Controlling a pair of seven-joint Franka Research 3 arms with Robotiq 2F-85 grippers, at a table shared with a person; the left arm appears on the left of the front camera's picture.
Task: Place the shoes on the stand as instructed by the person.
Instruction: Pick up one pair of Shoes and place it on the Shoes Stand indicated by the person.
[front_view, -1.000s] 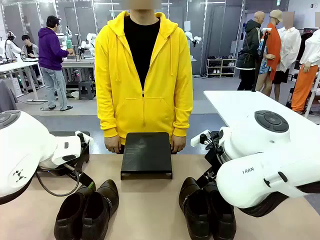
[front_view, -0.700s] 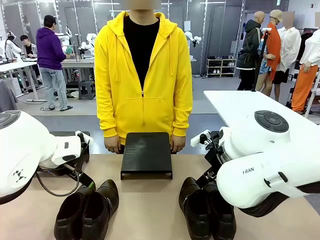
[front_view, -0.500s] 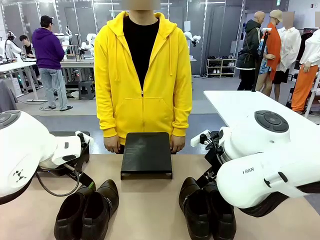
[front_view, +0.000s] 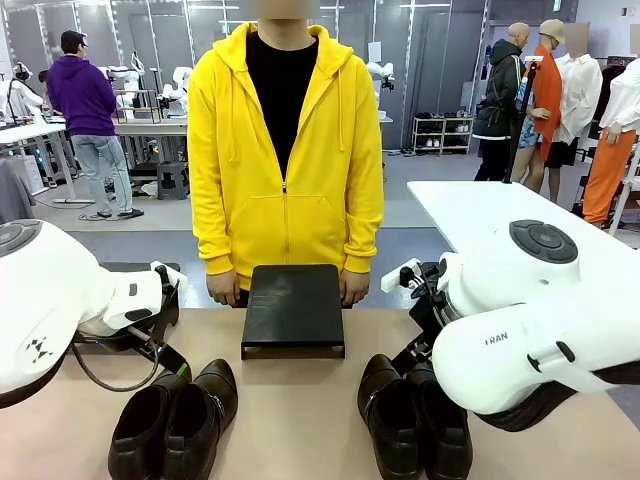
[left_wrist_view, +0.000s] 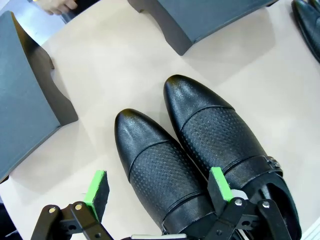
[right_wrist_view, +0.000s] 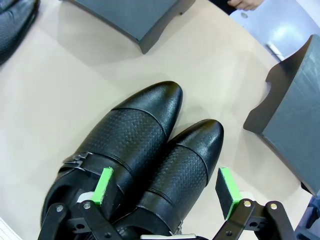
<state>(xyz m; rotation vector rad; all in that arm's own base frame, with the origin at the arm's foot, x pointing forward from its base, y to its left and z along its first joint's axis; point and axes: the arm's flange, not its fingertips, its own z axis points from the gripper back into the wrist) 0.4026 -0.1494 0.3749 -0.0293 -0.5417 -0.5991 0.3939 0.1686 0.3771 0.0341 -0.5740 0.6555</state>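
Two pairs of glossy black shoes stand on the tan table. The left pair (front_view: 176, 420) (left_wrist_view: 200, 135) lies under my left gripper (left_wrist_view: 158, 186), which hangs open with its green pads on either side of one shoe, not touching. The right pair (front_view: 413, 425) (right_wrist_view: 145, 145), with a buckled strap, lies under my right gripper (right_wrist_view: 166, 188), also open, straddling one shoe. The black stand (front_view: 292, 308) (left_wrist_view: 210, 20) (right_wrist_view: 132, 17) sits mid-table between the pairs. The person (front_view: 286, 150) in a yellow hoodie stands behind it with hands at its far corners.
A dark grey stand (left_wrist_view: 25, 105) sits behind the left pair and another (right_wrist_view: 295, 115) behind the right pair. My bulky white arms (front_view: 45, 310) (front_view: 530, 340) flank the table. A white table (front_view: 480, 210) stands at the far right, with other people farther back.
Arms, shoes, stand and the person in yellow have stayed still. A person in a purple hoodie in the background has walked to the left.
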